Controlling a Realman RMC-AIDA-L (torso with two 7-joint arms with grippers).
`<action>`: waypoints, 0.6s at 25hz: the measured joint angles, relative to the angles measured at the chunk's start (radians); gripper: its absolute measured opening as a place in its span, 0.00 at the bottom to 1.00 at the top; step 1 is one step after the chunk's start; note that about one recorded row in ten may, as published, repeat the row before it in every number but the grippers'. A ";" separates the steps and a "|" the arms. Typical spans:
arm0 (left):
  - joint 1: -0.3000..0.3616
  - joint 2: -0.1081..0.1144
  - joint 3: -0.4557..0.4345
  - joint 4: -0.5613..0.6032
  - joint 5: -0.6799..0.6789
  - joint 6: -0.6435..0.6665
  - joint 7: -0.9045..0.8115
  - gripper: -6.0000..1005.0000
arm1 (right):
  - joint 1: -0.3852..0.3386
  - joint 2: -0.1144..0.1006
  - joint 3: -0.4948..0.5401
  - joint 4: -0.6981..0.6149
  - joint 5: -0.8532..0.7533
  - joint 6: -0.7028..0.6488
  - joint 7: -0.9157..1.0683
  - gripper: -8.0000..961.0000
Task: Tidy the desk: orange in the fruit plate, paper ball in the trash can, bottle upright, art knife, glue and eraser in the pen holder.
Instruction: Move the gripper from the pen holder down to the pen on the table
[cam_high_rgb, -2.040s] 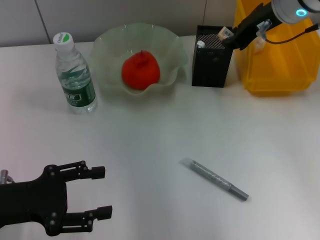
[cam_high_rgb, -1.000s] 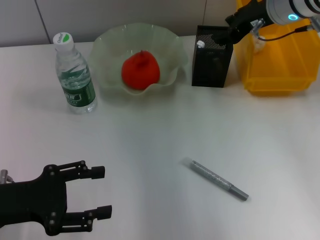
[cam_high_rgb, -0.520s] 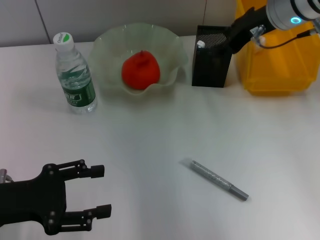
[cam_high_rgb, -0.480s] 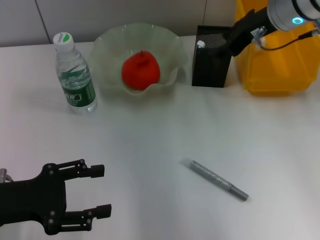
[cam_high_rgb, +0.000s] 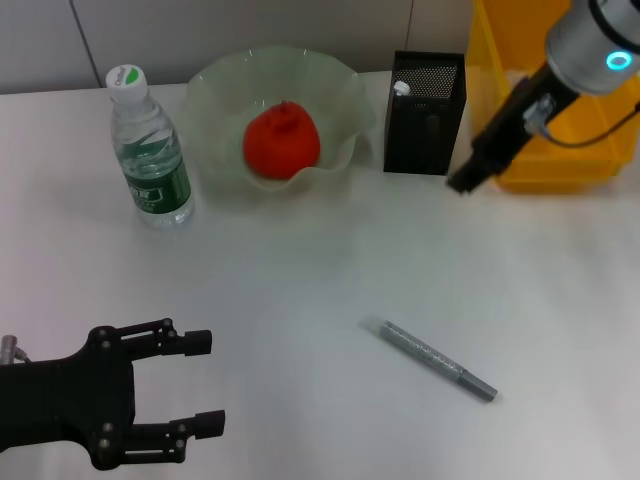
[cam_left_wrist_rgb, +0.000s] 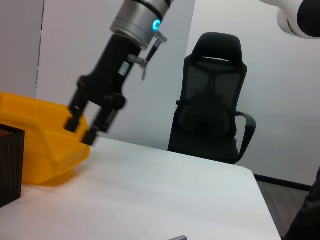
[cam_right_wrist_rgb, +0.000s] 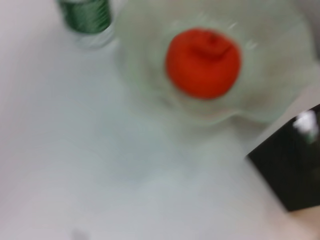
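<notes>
The orange (cam_high_rgb: 282, 140) lies in the fruit plate (cam_high_rgb: 215, 80), and the bottle (cam_high_rgb: 150, 150) stands upright left of it. The grey art knife (cam_high_rgb: 437, 360) lies on the near table. The black pen holder (cam_high_rgb: 425, 125) holds a white-topped item (cam_high_rgb: 402, 88) that I cannot identify. My right gripper (cam_high_rgb: 465, 182) hangs between the pen holder and the yellow trash can (cam_high_rgb: 560, 160). In the left wrist view that right gripper (cam_left_wrist_rgb: 82, 131) is open and empty. My left gripper (cam_high_rgb: 195, 385) rests open at the near left. Eraser, glue and paper ball are out of view.
The right wrist view looks down on the orange (cam_right_wrist_rgb: 202, 62), the bottle (cam_right_wrist_rgb: 85, 15) and a corner of the pen holder (cam_right_wrist_rgb: 295, 170). A black office chair (cam_left_wrist_rgb: 215, 120) stands beyond the table's right side.
My right gripper has come away from above the pen holder, moving across to hang over the table in front of the trash can. The eraser it held two seconds ago no longer shows.
</notes>
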 joint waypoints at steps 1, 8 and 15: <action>0.000 0.000 0.000 0.000 0.000 0.000 -0.001 0.78 | 0.007 0.001 -0.004 0.009 0.000 -0.020 0.000 0.59; 0.001 0.001 0.000 0.002 0.001 0.002 -0.005 0.78 | 0.044 0.002 -0.026 0.128 0.035 -0.118 -0.013 0.59; 0.002 0.002 0.001 0.000 0.001 0.004 -0.002 0.78 | 0.062 0.002 -0.028 0.199 0.097 -0.160 -0.024 0.59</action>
